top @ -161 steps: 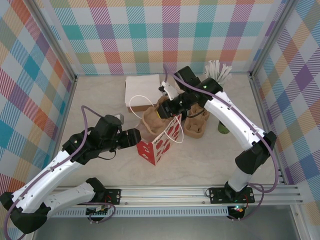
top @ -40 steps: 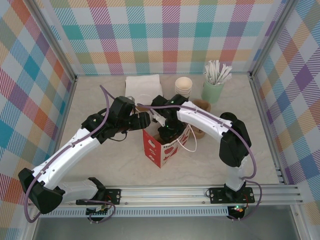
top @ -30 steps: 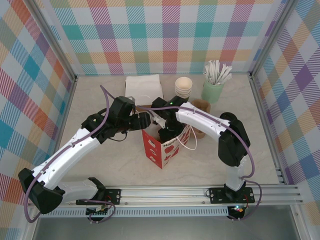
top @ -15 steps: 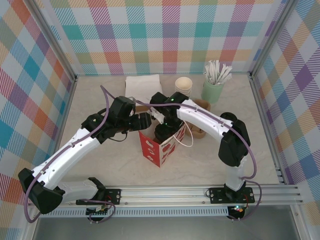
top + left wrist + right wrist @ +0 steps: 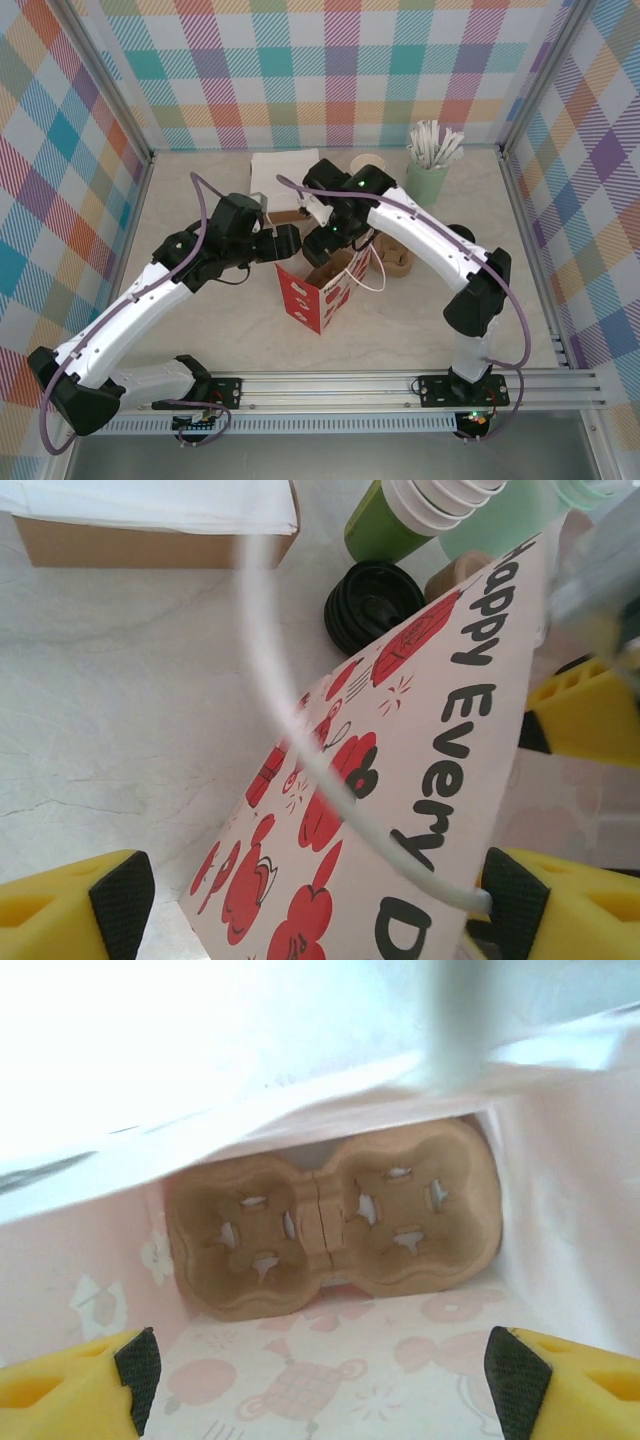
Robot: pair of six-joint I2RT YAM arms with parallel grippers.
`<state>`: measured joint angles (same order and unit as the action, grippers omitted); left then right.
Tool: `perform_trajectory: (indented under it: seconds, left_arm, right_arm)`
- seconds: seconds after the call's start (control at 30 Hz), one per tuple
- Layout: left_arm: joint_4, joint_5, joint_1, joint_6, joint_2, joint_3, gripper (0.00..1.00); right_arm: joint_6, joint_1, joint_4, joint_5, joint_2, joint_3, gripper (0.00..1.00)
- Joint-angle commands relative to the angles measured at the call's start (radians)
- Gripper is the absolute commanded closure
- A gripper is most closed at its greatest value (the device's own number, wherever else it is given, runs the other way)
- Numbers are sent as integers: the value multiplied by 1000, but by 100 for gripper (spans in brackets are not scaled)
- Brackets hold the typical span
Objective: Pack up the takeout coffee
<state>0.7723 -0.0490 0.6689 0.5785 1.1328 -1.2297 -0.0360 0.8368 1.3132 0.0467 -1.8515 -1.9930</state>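
Note:
The takeout coffee is mostly hidden. A red-and-white paper bag (image 5: 318, 296) stands open mid-table, printed side (image 5: 400, 810) facing my left wrist camera. A brown cardboard cup carrier (image 5: 330, 1230) lies inside at its bottom (image 5: 336, 269). My right gripper (image 5: 328, 238) hovers over the bag's mouth, looking down into it, open (image 5: 328, 1380) with nothing between the fingers. My left gripper (image 5: 285, 243) is at the bag's left top edge, open (image 5: 320, 910), with the bag's wall between its fingers. The white cord handle (image 5: 300, 750) ends against the right finger (image 5: 515, 905).
Behind the bag are a box of white napkins (image 5: 285, 180), a stack of green cups (image 5: 400, 520), a pale mint holder of white sticks (image 5: 428, 172) and round black lids (image 5: 375, 605). A second cardboard carrier (image 5: 397, 258) lies right of the bag.
My right gripper has opened and lifted up and back out of the bag, leaving the carrier inside. The left gripper has opened slightly at the bag's edge.

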Motion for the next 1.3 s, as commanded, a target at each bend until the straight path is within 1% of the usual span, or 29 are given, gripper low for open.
perform_trajectory:
  seconds: [0.0,0.27,0.4,0.63,0.8,0.9,1.0,1.17,1.27]
  left_arm:
    - [8,-8,-12,-13,-32,-33,12]
    - [10,-18,-12,-8,-75,-43,10]
    - [26,-32,-11,-9,-88,-48,10]
    - [46,-43,-11,-14,-101,-54,9]
    - [80,-54,-11,-35,-104,-71,9]
    - [128,-79,-11,-59,-98,-89,10]
    - [162,-99,-12,-80,-100,-106,10]
    - [191,-102,-11,-111,-106,-131,12]
    - [191,-84,-11,-143,-104,-147,13]
  right_arm:
    - [20,-16,49,22,43,-65,12]
    - [41,-53,63,31,86,-191,5]
    - [44,-68,51,27,123,-220,0]
    - [30,-92,35,22,212,-216,0]
    - [-19,-125,8,39,293,-175,0]
    - [-44,-169,-13,37,350,-125,0]
    - [-71,-241,-35,22,408,-67,0]
    - [-97,-393,-70,-5,520,49,0]
    - [-102,-487,-87,-5,587,122,0]
